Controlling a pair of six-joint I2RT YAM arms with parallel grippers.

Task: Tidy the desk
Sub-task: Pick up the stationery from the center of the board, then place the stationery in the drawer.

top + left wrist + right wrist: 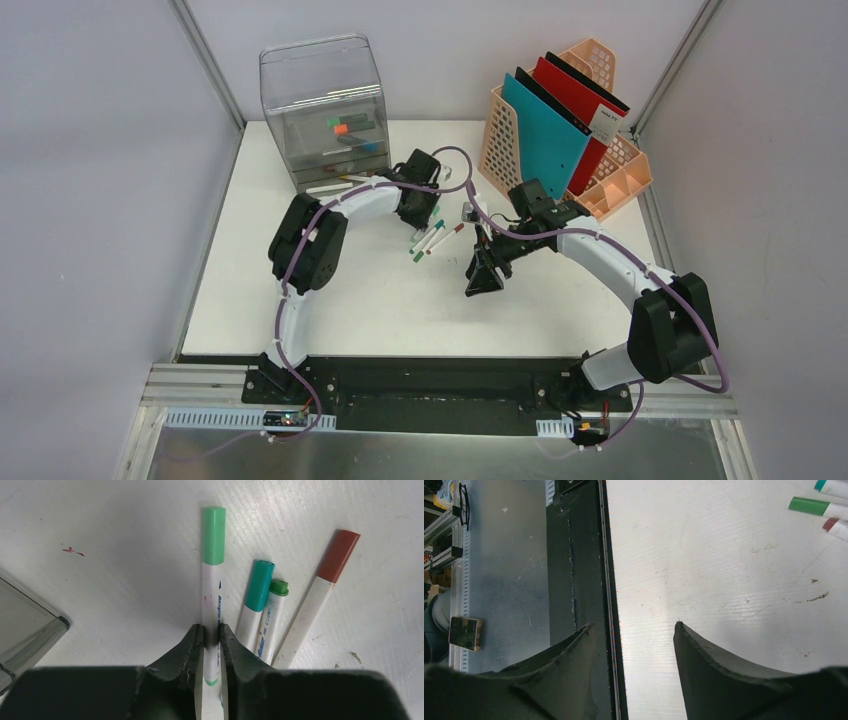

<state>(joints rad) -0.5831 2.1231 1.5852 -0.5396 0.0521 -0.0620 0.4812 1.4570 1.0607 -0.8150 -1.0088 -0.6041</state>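
On the white desk (400, 300) lie several markers (430, 240) side by side. In the left wrist view my left gripper (210, 630) is shut on the barrel of the light-green-capped marker (213, 535), both fingers pressed against it. Beside it lie a teal-capped marker (259, 587), a green-capped one (272, 615) and a red-brown-capped one (325, 590). My right gripper (485, 280) hangs over the middle of the desk, right of the markers. It is open with nothing between its fingers (704, 670).
A clear plastic drawer box (325, 110) stands at the back left with items inside. A peach file organizer (610, 170) holding teal and red folders stands at the back right. The black and aluminium rail (579, 555) runs along the near edge.
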